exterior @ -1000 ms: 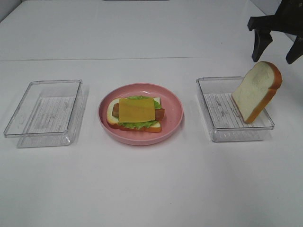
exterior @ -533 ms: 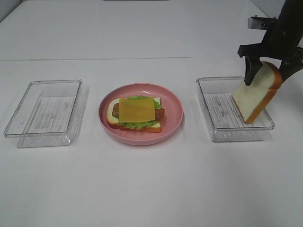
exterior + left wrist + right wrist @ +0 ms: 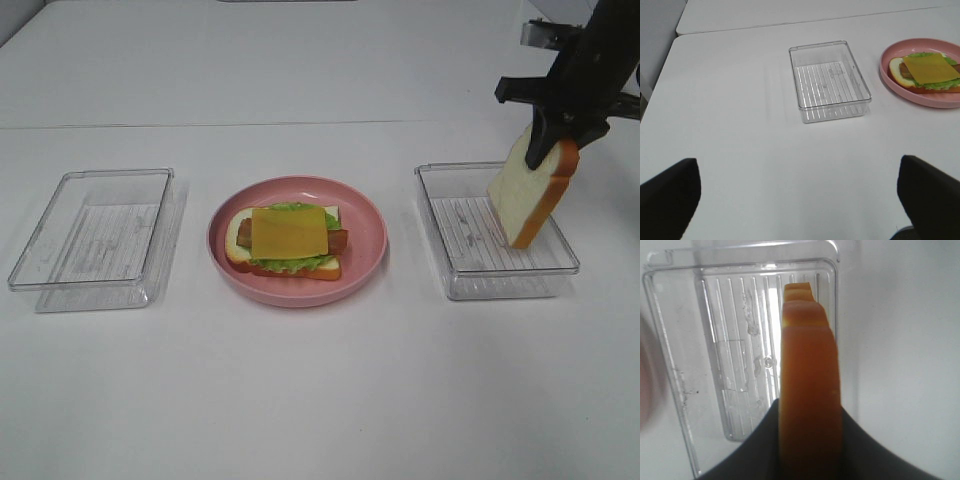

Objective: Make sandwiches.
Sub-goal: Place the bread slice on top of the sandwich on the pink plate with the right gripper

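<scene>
The right tool [image 3: 560, 135] pinches the rounded top of a bread slice [image 3: 528, 195], which hangs tilted with its lower end in the clear ribbed tray [image 3: 455, 270] near the surface's right edge. The left tool [image 3: 800, 192] is spread wide. White crumb, smooth orange-brown crust.

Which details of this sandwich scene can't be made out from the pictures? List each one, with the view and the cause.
- Bread slice: right wrist view shows only its crust edge; faces hidden.
- Right claw: arm cut by the high view's edge.
- Left claw: only two dark finger stubs at the frame edge.
- Bacon: mostly covered by cheese.
- Plate: cut off in the left wrist view.
</scene>
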